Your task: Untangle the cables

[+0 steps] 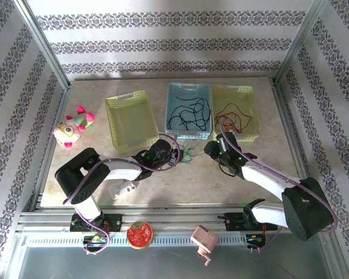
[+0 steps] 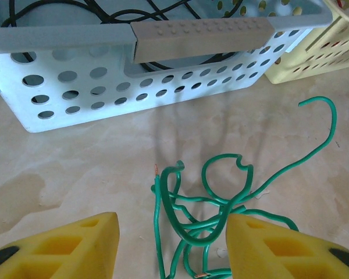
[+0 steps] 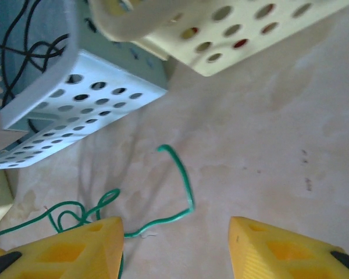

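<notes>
Top external view: the black cables point(image 1: 189, 111) lie in the blue basket point(image 1: 173, 129). The red cables point(image 1: 235, 116) lie in the yellow basket point(image 1: 253, 135) beside it. The pale green basket point(image 1: 119, 131) on the other side holds nothing I can make out. The green cable point(image 1: 189, 156) sits loose on the counter point(image 1: 180, 186), just in front of the blue basket and between your two arms.

Left wrist view: the left gripper point(image 2: 171, 238) stands partly open with nothing clamped. The green knot, several overlapping loops with two bare copper tips, lies between the fingers, bunched toward the one at the right of that view. I cannot tell whether it touches that finger.

Right wrist view: the right gripper point(image 3: 174, 244) is likewise parted and empty. A hooked free end of the green cable curls on the counter ahead of the gap. The strand runs back past the finger at the left of that view toward the knot.

Judgement: black and red look sorted, so the step in hand is the green one, at approach with no grasp made.

Next move, as I read it: close your right gripper on the hooked end. Bring the left gripper onto the bundle to pin it, then draw the two apart low over the counter.

Caution: thin wire may slip from the pads. The loops may also tighten if you pull before seeing which strand passes through.
</notes>
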`<action>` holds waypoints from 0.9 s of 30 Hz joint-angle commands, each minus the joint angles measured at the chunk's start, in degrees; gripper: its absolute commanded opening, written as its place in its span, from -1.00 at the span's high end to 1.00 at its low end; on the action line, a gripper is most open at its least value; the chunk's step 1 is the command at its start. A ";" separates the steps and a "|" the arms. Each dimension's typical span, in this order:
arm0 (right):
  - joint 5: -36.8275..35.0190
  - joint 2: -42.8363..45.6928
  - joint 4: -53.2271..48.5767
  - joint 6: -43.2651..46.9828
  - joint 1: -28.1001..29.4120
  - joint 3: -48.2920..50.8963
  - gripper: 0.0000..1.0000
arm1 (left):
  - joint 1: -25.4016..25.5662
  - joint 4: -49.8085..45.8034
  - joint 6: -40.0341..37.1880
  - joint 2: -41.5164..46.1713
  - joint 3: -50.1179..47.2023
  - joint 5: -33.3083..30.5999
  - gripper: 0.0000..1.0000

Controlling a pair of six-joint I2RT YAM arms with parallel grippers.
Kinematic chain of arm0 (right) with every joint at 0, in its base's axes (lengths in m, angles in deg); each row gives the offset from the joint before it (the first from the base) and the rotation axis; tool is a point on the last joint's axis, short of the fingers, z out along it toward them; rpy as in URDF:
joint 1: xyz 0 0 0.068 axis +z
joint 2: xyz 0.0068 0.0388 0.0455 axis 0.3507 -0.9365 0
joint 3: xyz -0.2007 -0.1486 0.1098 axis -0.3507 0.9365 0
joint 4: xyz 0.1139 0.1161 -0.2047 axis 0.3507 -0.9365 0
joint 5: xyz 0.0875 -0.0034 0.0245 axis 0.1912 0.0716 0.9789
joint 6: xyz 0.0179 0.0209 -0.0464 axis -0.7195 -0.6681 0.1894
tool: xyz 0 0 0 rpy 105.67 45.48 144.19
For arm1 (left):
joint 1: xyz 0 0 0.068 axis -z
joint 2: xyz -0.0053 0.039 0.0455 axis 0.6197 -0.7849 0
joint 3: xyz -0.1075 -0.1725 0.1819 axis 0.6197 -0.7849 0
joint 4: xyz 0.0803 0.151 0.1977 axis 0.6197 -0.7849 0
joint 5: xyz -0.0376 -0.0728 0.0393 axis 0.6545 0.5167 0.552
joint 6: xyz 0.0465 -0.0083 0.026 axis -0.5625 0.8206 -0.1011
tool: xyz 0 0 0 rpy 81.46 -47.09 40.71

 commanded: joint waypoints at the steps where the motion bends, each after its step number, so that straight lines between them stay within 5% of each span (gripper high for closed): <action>1: 0.62 -2.59 1.82 1.60 0.67 -2.34 -0.02 | -0.40 1.76 0.89 -0.72 1.19 0.49 -0.02; 9: -2.49 -7.57 2.70 1.45 0.89 -3.17 0.16 | -0.19 2.11 0.89 -0.98 0.73 0.44 -0.03; 18: -5.83 -6.88 1.68 1.19 1.03 -1.87 0.98 | -0.14 2.07 0.80 -1.94 1.27 0.22 -0.02; 27: -12.14 3.23 -3.97 1.51 0.94 1.39 1.00 | -0.14 3.38 1.33 -0.76 -0.12 -1.51 -0.02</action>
